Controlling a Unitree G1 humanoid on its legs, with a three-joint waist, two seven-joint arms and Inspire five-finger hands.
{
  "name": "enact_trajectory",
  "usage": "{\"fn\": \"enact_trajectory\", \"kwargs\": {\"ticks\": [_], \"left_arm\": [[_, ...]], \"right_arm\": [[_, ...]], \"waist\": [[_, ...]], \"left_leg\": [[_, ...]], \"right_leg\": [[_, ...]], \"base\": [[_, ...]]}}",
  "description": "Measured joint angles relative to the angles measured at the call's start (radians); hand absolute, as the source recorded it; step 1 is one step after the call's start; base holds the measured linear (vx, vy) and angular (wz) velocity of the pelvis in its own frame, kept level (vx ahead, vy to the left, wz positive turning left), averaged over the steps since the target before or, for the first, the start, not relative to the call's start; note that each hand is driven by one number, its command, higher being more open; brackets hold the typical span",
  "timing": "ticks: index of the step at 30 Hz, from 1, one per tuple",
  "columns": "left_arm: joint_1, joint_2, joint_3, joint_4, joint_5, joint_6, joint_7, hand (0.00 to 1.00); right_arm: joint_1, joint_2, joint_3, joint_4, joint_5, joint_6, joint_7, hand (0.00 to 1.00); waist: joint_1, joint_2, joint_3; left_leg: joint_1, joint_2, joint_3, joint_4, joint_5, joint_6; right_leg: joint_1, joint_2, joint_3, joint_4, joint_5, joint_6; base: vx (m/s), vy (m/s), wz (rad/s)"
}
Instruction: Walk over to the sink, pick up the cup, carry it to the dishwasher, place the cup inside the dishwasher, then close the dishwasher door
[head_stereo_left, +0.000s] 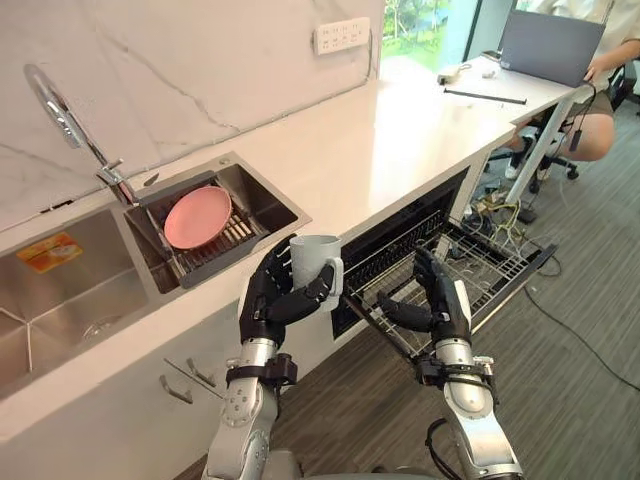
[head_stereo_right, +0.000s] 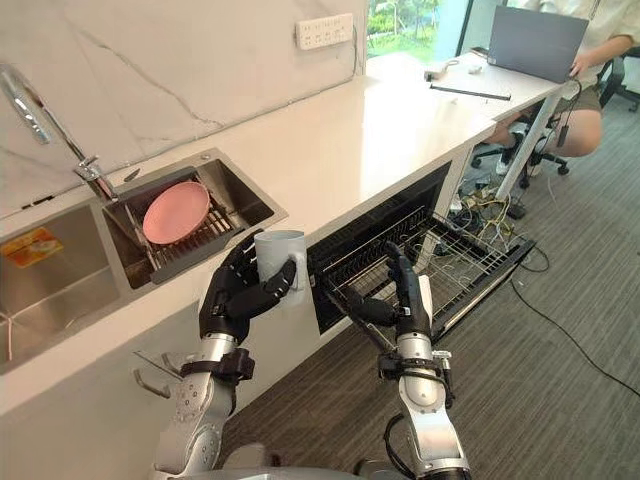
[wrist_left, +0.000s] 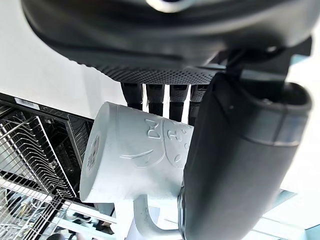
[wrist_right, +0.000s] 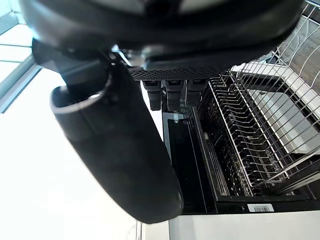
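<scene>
The left hand (head_stereo_left: 268, 302), at lower centre of the frame, is curled round a pale grey ceramic cup (head_stereo_left: 318, 258) (thumb across its side, handle facing out). It holds the cup upright just in front of the white stone surface (head_stereo_left: 400, 140). To its right, the right hand (head_stereo_left: 441, 305) hangs with fingers relaxed and apart above the pulled-out wire rack (head_stereo_left: 485, 262) of the open black dishwasher (head_stereo_left: 405, 232). A round pink plate (head_stereo_left: 197, 216) lies in the steel sink (head_stereo_left: 262, 205) at centre left.

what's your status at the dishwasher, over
Left robot hand shut on pale grey handled ceramic cup, cup upright. Right robot hand open, holding nothing, at pulled-out metal wire dishwasher rack. Nothing seen blocking the rack.
</scene>
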Motion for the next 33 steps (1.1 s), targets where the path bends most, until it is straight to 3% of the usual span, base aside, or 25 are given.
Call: {"fn": "enact_trajectory", "kwargs": {"ticks": [1,4,6,10,14,24,33], "left_arm": [[-0.008,0.008,0.0,0.006,0.001,-0.001,0.002,0.3],[-0.026,0.034,-0.001,0.019,0.019,0.002,0.011,0.3],[-0.047,0.034,-0.002,0.019,0.039,0.001,0.02,0.3],[-0.065,0.056,-0.001,0.019,0.039,0.001,0.025,0.3],[-0.081,0.067,0.0,0.022,0.065,0.001,0.039,0.3],[-0.15,0.089,0.008,0.112,0.115,0.001,0.068,0.3],[-0.15,0.083,-0.021,0.112,0.118,0.001,0.067,0.3]], "right_arm": [[0.001,0.01,0.0,0.009,0.003,0.001,0.002,0.9],[0.012,0.046,0.003,-0.008,0.039,-0.004,0.019,0.9],[0.012,0.049,0.013,-0.031,0.077,-0.005,0.038,0.9],[0.012,0.054,0.051,-0.072,0.15,-0.011,0.073,0.9],[0.012,0.054,0.113,-0.139,0.26,-0.026,0.127,0.9],[0.012,0.027,0.196,-0.193,0.505,-0.049,0.201,0.9],[0.012,0.021,0.252,-0.205,0.511,-0.053,0.208,0.9]], "waist": [[0.004,-0.017,0.001],[-0.006,-0.047,-0.011],[-0.005,-0.049,-0.012],[-0.005,-0.055,-0.016],[-0.008,-0.079,-0.031],[-0.014,-0.099,-0.057],[-0.013,-0.111,-0.068]], "left_leg": [[0.022,-0.014,0.01,-0.042,0.086,0.044],[0.064,-0.046,0.032,-0.099,0.102,0.059],[0.101,-0.067,0.044,-0.158,0.125,0.069],[0.142,-0.077,0.064,-0.238,0.151,0.072],[0.184,-0.077,0.088,-0.332,0.182,0.064],[0.21,-0.072,0.125,-0.413,0.226,0.061],[0.221,-0.093,0.125,-0.462,0.259,0.078]], "right_leg": [[0.011,-0.01,0.026,0.001,-0.012,0.022],[0.018,-0.045,0.043,0.001,-0.016,0.029],[0.021,-0.06,0.052,0.0,-0.015,0.031],[0.019,-0.073,0.073,-0.007,-0.012,0.036],[0.014,-0.067,0.105,-0.035,-0.004,0.049],[-0.014,-0.052,0.146,-0.039,0.015,0.058],[-0.018,-0.071,0.146,-0.054,0.027,0.072]], "base": [[0.16,0.205,-0.4],[0.12,0.132,-0.13],[0.08,0.074,-0.1],[0.03,0.024,-0.16],[0.0,-0.048,-0.24],[-0.02,-0.019,-0.13],[0.0,0.004,0.01]]}}
